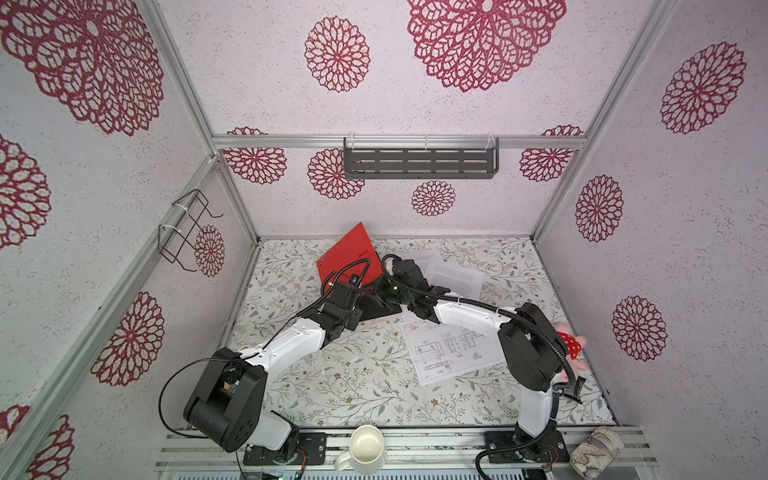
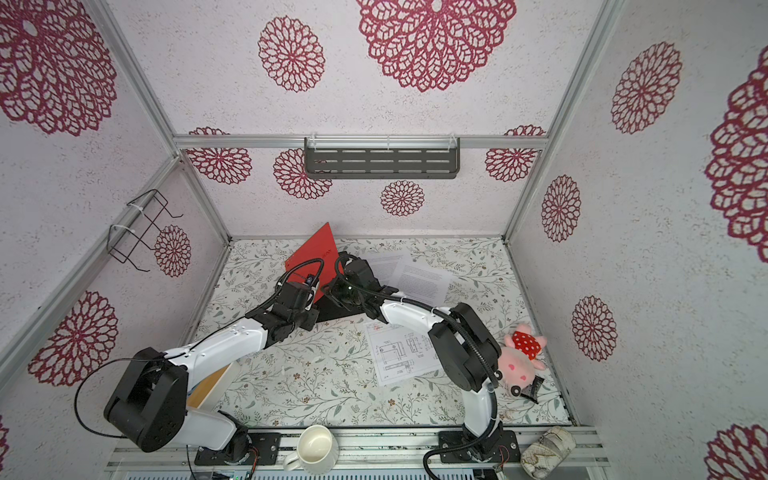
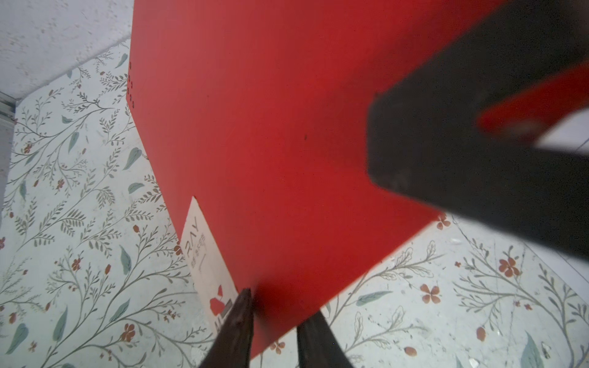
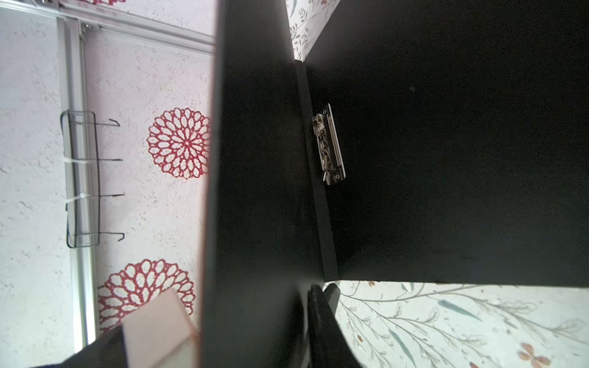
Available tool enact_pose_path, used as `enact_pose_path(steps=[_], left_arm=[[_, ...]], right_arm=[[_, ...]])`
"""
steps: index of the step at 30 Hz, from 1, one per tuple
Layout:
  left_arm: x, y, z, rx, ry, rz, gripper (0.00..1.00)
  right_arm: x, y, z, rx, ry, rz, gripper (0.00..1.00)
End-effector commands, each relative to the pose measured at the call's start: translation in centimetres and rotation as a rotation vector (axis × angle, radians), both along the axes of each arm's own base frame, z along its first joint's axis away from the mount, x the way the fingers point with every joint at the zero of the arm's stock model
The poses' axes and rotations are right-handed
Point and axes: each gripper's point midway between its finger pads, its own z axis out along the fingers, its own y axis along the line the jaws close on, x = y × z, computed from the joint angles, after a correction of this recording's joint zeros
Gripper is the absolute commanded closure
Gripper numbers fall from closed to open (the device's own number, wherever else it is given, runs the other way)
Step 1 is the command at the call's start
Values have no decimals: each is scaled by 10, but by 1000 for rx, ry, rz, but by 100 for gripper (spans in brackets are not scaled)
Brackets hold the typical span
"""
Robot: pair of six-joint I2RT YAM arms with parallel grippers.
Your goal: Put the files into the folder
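Where the folder (image 1: 349, 253) sits: far middle of the table (image 1: 332, 382), lying open.
Cover: red cover (image 3: 287, 127) tilted up on its fold, with its top corner showing against the back wall (image 1: 395, 208).
Base: black base (image 4: 446, 159) flat, with the metal clip (image 4: 330, 149) just beside the fold.
Left gripper (image 3: 280, 302): fingers a little apart, astride the cover's lower corner next to the white label (image 3: 204, 255).
Right gripper (image 4: 323, 290): at the fold's near end; tips are dark on dark, so a grip cannot be told.
Files: two text sheets (image 1: 453, 274) overlap right of the folder. The drawing sheet (image 1: 444, 349) lies nearer, its corner just beside the base.
Open room: bare tabletop at front middle and left. A plush toy (image 2: 521, 361) sits by the right edge.
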Motion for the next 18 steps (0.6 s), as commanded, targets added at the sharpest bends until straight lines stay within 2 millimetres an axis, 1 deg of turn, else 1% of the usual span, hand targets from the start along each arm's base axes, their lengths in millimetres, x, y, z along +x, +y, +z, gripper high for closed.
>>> enact_pose_path(steps=[1, 4, 7, 11, 14, 16, 18], left_arm=[[8, 0, 29, 3, -86, 2, 77], [9, 3, 38, 9, -114, 11, 79], [11, 7, 50, 13, -150, 26, 82], [13, 9, 70, 1, -195, 40, 84], [15, 9, 85, -13, -227, 41, 85], [17, 10, 87, -17, -237, 45, 86], [20, 10, 84, -25, -229, 45, 87]], right_arm=[[4, 0, 72, 97, -142, 14, 67], [3, -3, 81, 94, -174, 12, 60], [3, -10, 90, 82, -211, -2, 51], [2, -23, 100, 64, -253, -20, 46], [4, -40, 103, 44, -274, -60, 43], [6, -53, 100, 31, -277, -89, 42], [7, -63, 96, 18, -277, -105, 42]])
